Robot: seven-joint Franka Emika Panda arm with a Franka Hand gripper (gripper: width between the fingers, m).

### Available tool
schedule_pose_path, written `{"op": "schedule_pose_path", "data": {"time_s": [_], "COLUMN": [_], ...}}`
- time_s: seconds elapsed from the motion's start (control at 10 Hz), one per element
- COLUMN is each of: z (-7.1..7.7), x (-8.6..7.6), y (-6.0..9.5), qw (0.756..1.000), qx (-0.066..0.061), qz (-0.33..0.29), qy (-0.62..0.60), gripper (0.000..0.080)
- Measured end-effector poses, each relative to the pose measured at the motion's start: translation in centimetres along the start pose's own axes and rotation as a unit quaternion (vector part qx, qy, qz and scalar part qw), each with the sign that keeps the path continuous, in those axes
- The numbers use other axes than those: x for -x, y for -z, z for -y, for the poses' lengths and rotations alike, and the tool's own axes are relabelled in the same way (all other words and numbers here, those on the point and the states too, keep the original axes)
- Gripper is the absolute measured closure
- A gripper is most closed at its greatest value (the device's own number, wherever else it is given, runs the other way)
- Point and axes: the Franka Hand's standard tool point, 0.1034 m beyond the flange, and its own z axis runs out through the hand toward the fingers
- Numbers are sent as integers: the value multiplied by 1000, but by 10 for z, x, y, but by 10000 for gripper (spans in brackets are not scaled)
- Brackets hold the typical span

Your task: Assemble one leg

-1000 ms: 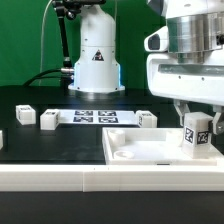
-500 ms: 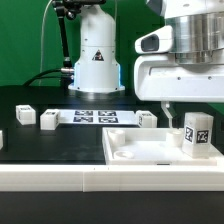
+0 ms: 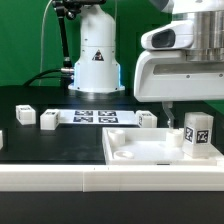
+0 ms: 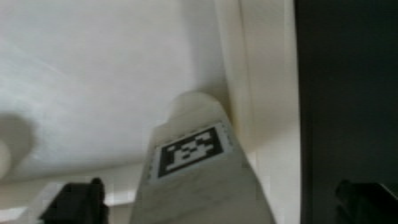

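The leg [image 3: 197,135] stands upright on the big white square piece [image 3: 150,152], at the corner nearest the exterior view's right edge, its tagged face turned toward that camera. Its long axis runs straight up and down, and it looks seated in or on the corner recess there, though I cannot tell how deep it sits.

The gripper [image 3: 186,112] hangs directly above the leg, on that same vertical line. From the wrist view the leg [image 4: 196,160] sits in the middle of the gap, with the two dark fingertips [image 4: 75,200] well out to either side and not touching it. So the gripper is spread wide and holds nothing. In the exterior view one slim finger shows just beside the leg's upper edge, on the exterior view's left of it, apart from the plastic.

The white square piece lies flat at the front of the black bench [image 3: 60,140]. Further back sit a few spare small white blocks [image 3: 48,119] and the marker board [image 3: 95,117], with the arm's white base behind them.

To my eye, any next move turns on that straight vertical alignment: the gripper would only need to close its fingers to grasp it again.
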Motion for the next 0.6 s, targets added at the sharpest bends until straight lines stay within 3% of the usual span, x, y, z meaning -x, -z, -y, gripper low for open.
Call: {"op": "schedule_pose_path", "data": {"time_s": [0.3,0.4,0.5,0.6], "z": [-2,-1,-2,-2], "x": [0,0,0,0], "y": [0,0,0,0], "qw": [997,998,998,998], "qx": [1,1,1,1], "qz": [0,0,0,0], "qy": [72,70,70,66], "gripper": [151,241,423,423]}}
